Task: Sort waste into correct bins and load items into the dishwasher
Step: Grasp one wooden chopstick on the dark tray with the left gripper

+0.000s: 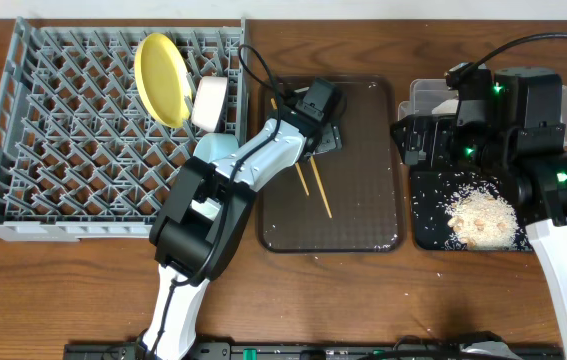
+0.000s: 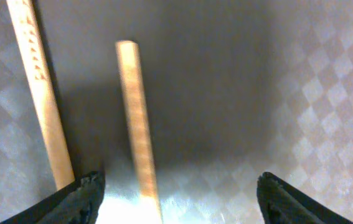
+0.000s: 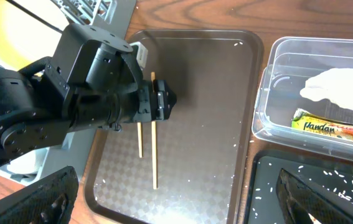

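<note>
Wood-grain bench (image 1: 463, 290) carries the whole job, and most of it looks done. At the left, the large square grey plastic dish rack (image 1: 53, 120) holds the round yellow plate (image 1: 163, 78) on edge. A white round vessel (image 1: 210, 103) sits just beside the plate (cup or bowl, I cannot tell), and the light blue bowl (image 1: 215, 150) sits near that.

At the far right, the clear rectangular plastic tub (image 3: 276, 81) holds the crumpled white paper napkin (image 3: 344, 90) and the green-and-yellow snack wrapper (image 3: 325, 127). Nearer, the shallow glossy black tray (image 1: 423, 235) carries the heap of whitish rice scraps (image 1: 481, 218). A few grains lie loose on the bench and on the dark brown serving tray (image 1: 363, 200) in the middle.

What seems left is the pair of thin wooden chopsticks (image 1: 321, 195), side by side on that brown tray.

The left pincer (image 2: 179, 199) is low over them, jaws spread and grasping nothing. One chopstick (image 2: 137, 124) runs into the gap between the fingertips, nearer the left one. The other chopstick (image 2: 42, 93) lies at the left fingertip, at its outer side. The right pincer (image 3: 173, 186) hangs released and empty near the bins, well apart from the chopsticks.
</note>
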{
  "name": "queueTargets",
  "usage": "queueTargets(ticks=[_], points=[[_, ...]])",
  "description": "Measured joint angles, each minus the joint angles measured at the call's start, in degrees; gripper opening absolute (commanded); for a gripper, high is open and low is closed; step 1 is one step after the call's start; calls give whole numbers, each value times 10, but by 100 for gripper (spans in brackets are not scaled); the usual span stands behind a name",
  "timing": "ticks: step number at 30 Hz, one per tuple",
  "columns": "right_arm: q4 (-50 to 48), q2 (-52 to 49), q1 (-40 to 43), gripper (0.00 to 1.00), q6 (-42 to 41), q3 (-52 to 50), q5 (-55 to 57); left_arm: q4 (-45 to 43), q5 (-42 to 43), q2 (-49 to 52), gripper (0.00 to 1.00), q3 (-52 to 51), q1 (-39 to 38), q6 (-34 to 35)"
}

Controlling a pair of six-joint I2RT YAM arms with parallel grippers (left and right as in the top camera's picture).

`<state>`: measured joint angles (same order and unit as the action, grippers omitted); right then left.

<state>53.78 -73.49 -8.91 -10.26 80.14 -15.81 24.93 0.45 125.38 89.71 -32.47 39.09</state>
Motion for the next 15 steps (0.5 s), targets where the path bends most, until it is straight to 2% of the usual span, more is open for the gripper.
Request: queueTargets(ticks=[5,9,13,14,15], points=[[0,0,0,99,0,0,0,55,24,-2,69,8,-10,14],[0,0,0,99,0,0,0,79,27,-3,45,9,-23,22],[0,0,0,99,0,0,0,82,30,-3,13,8,-28,29],[0,0,0,99,0,0,0,82,30,-2,8,8,-28,32],[0,0,0,99,0,0,0,83,33,-2,8,8,-28,31]])
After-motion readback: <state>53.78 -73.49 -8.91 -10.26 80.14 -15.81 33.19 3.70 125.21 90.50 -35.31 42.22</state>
